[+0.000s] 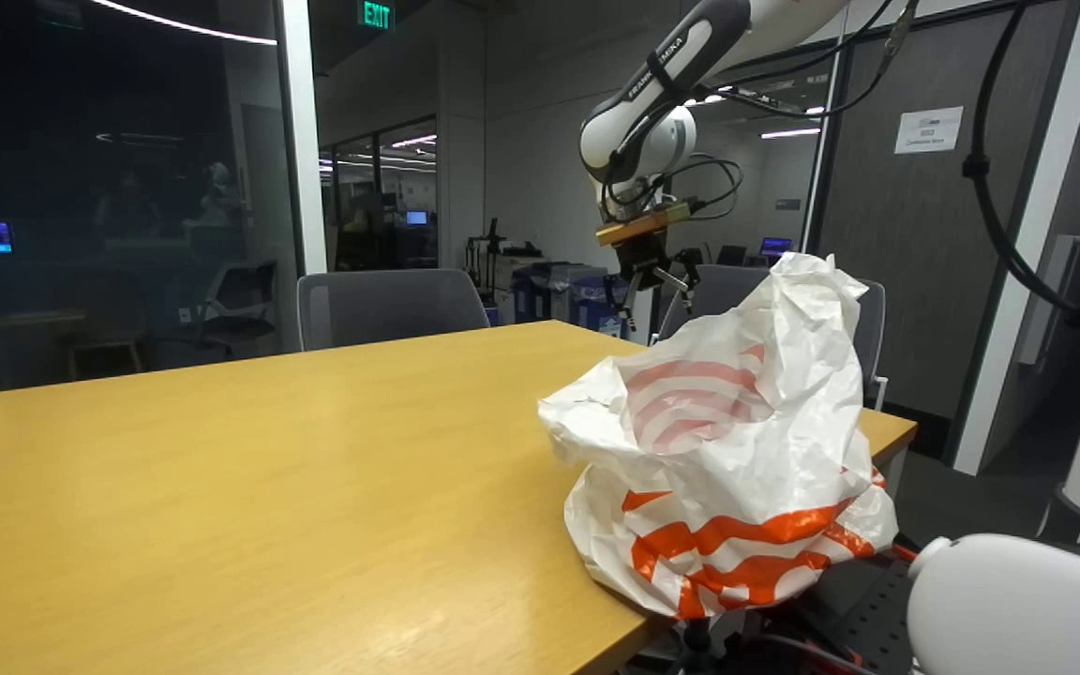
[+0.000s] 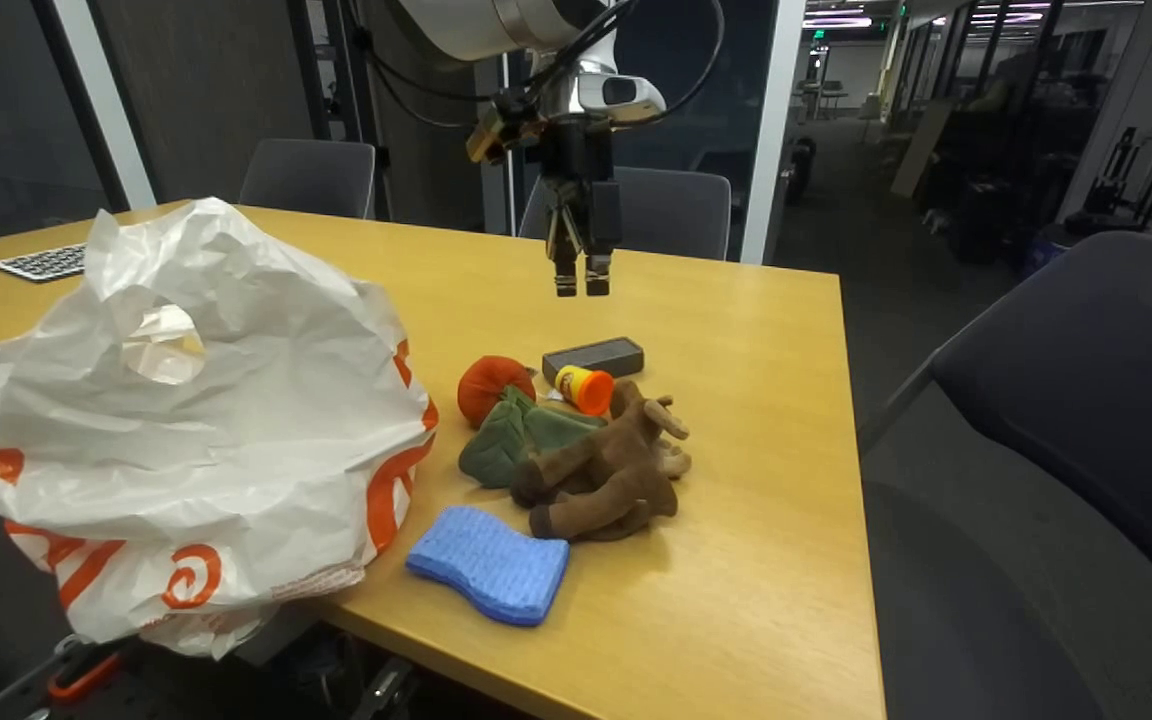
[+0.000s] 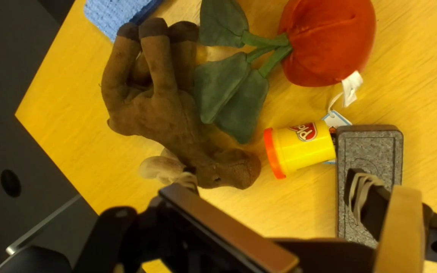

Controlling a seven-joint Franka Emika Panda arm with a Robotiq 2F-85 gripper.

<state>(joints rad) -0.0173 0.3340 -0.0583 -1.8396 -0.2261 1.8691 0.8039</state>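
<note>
My gripper hangs above the table, open, with nothing between its fingers; it also shows in the wrist view. Below it lies a yellow Play-Doh can on its side, orange lid toward a brown plush moose. The can's base meets a grey felt block, which one finger partly covers in the wrist view. An orange plush with green leaves and a white tag rests beside the moose. Closer to the table edge is a blue sponge.
A large crumpled white plastic bag with red print stands at the table's edge, beside the toys; it hides them in an exterior view. A keyboard lies behind the bag. Chairs surround the wooden table.
</note>
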